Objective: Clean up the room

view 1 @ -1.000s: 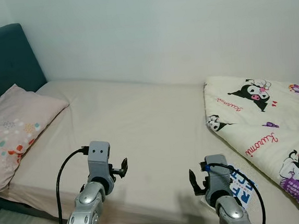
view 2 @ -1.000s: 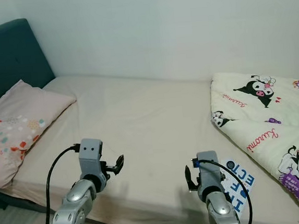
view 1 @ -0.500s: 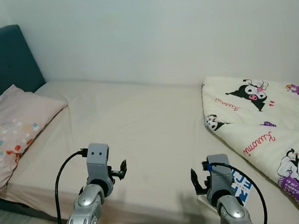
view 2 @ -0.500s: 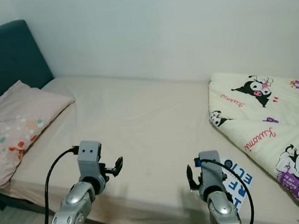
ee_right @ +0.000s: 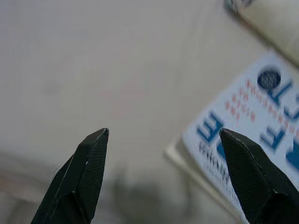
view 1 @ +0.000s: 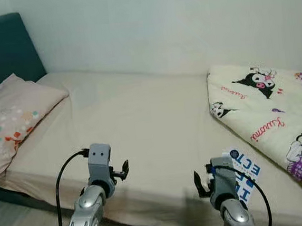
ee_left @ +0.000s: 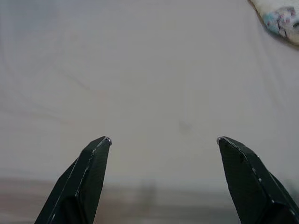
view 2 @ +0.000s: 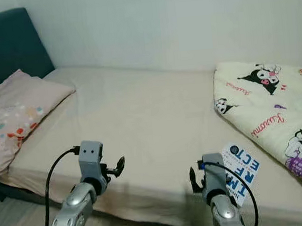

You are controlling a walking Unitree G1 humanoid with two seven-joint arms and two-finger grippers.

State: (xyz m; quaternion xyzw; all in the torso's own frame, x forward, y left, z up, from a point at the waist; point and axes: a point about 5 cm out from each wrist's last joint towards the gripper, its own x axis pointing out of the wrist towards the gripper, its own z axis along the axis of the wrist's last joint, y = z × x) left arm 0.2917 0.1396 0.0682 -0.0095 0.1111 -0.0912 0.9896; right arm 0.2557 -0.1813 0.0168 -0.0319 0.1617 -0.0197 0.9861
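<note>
The robot faces the bed point(view 1: 141, 124), both arms raised over its near edge. The left gripper point(view 1: 125, 169) hovers with its fingers spread, nothing between them, bare sheet beneath it. The right gripper point(view 1: 197, 182) is spread wide too and holds nothing. The thing to clear looks to be the blue-and-white book point(ee_right: 243, 140), lying flat on the sheet near the bed's front edge, just beside the right gripper on its outer side and partly behind that wrist; its long axis runs diagonally away toward the cartoon-print quilt point(view 1: 267, 108). The right arm is plainly nearer. The pink pillow point(view 1: 9, 125) sits well apart by the headboard point(view 1: 3, 52).
</note>
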